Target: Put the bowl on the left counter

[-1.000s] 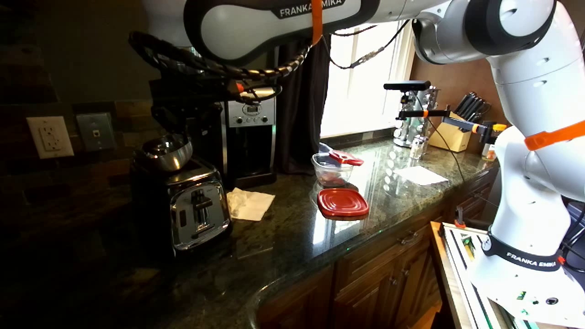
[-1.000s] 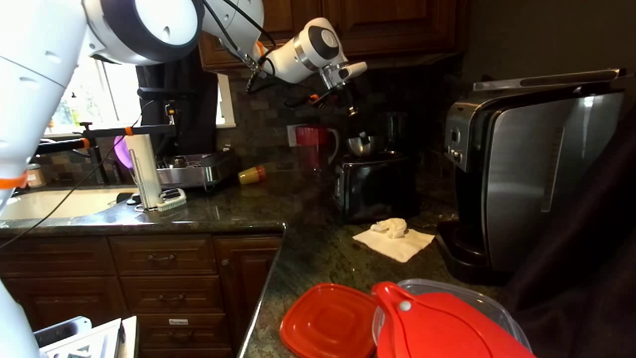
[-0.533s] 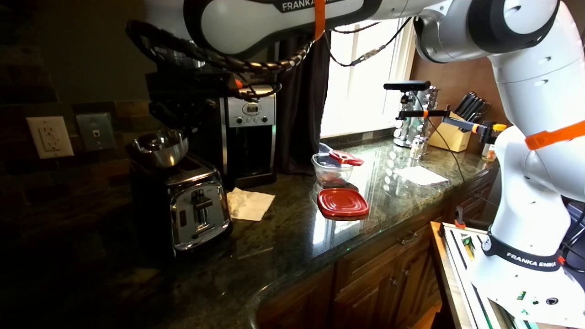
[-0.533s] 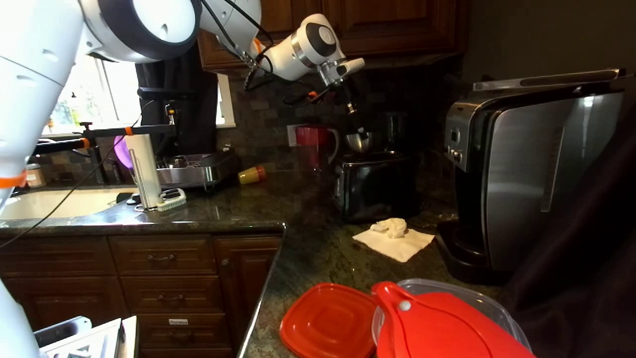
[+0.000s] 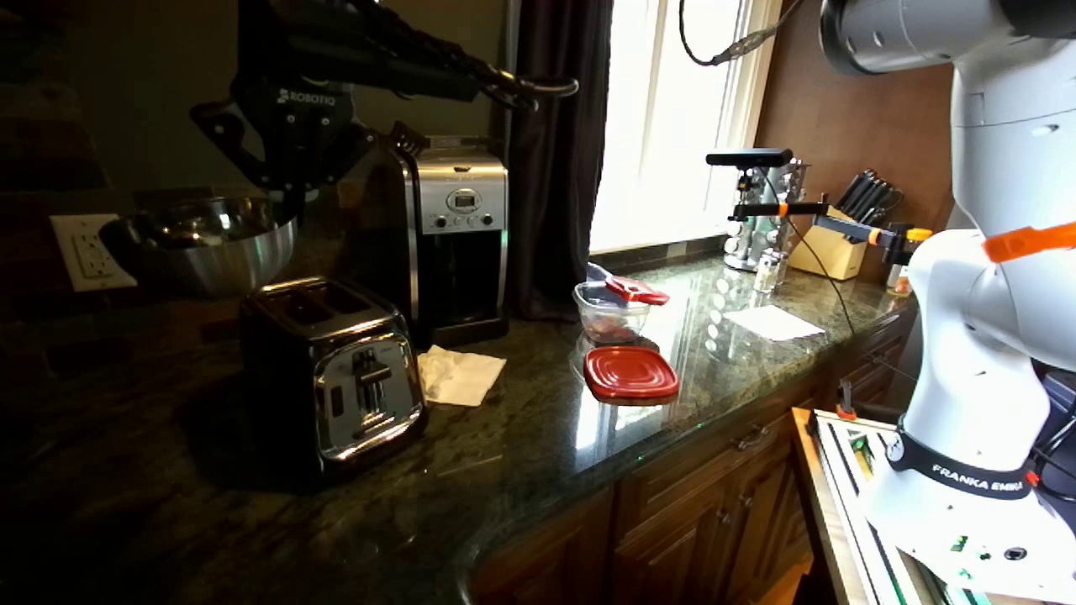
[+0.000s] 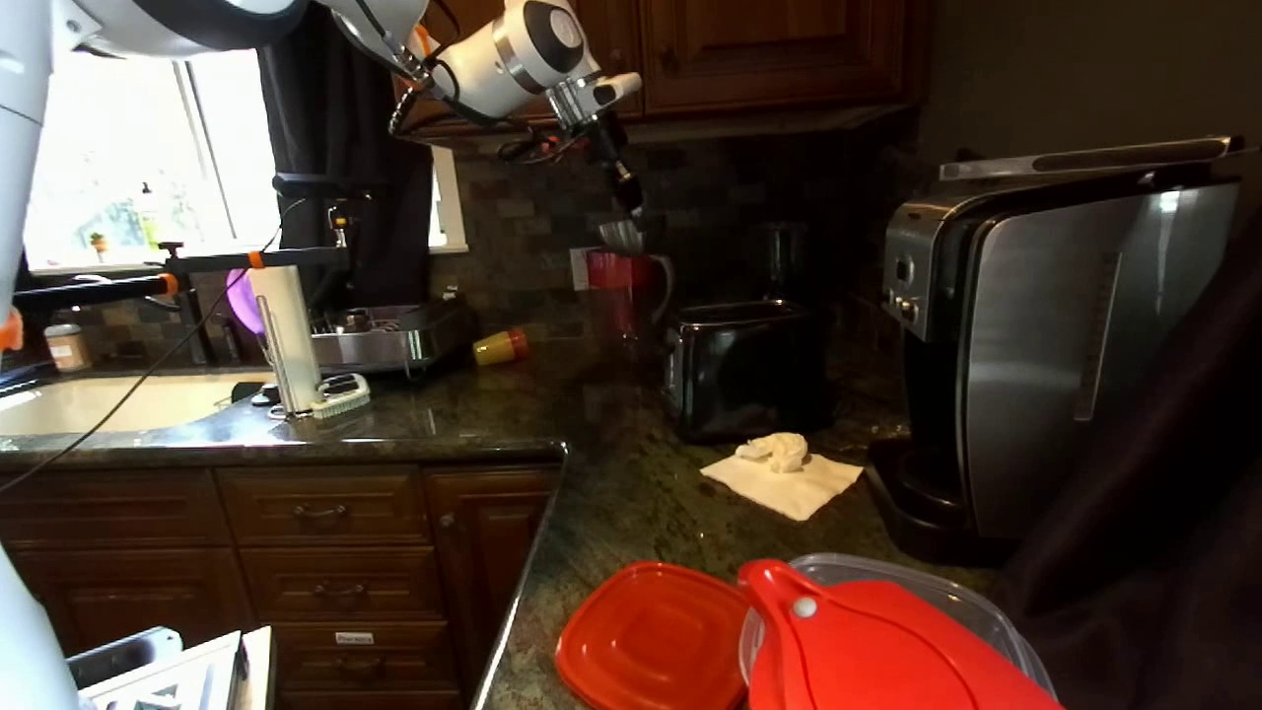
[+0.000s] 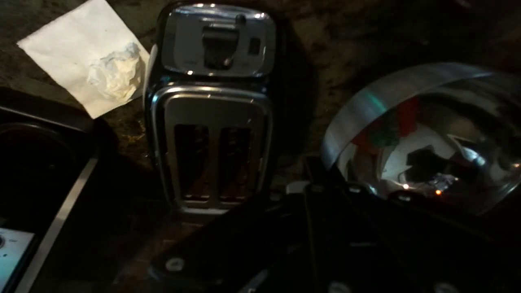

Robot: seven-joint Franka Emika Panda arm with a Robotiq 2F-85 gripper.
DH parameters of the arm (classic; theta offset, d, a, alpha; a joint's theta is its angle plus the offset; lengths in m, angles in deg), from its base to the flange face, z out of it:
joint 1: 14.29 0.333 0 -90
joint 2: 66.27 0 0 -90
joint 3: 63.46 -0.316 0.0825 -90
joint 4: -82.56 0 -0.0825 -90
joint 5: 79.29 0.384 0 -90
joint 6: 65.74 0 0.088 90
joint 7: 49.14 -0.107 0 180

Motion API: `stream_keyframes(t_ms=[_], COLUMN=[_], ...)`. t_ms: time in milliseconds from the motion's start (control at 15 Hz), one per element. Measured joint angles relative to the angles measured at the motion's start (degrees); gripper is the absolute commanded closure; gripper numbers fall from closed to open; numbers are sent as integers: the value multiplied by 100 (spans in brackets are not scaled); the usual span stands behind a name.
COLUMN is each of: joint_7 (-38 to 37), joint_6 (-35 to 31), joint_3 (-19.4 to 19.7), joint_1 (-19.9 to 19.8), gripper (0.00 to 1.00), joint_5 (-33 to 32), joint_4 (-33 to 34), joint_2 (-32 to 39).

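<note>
In an exterior view: ROBOTIQ, on the gripper (image 5: 292, 204); FRANKA EMIKA, on the black base band (image 5: 968, 479) of the robot arm (image 5: 958, 319). White label (image 6: 355, 639) on wooden drawer (image 6: 306, 659): lettering too small to read.

Showing a smooth, rounded white Franka Panda arm (image 5: 996, 353). Wearing an orange band (image 5: 1030, 244) and a black lower collar (image 5: 967, 473) reading FRANKA EMIKA in white. Carrying ribbed black cables (image 5: 458, 59) and a silvery wrist ring (image 6: 511, 59). Ending in an angular black Robotiq gripper (image 5: 292, 202), displaying ROBOTIQ in pale letters, studded with round screw heads (image 7: 175, 264).
</note>
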Motion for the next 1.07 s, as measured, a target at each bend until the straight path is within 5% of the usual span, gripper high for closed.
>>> stream_keyframes(t_ms=[533,867,1067], joint_7=[350,1306,2290], joint_6=[-197,-1792,-1999], joint_3=[226,34,36], joint_1=[223,93,131], gripper=[99,99,99], joint_5=[277,1134,1862], joint_4=[-245,-792,-1073], joint_2=[-134,130,486])
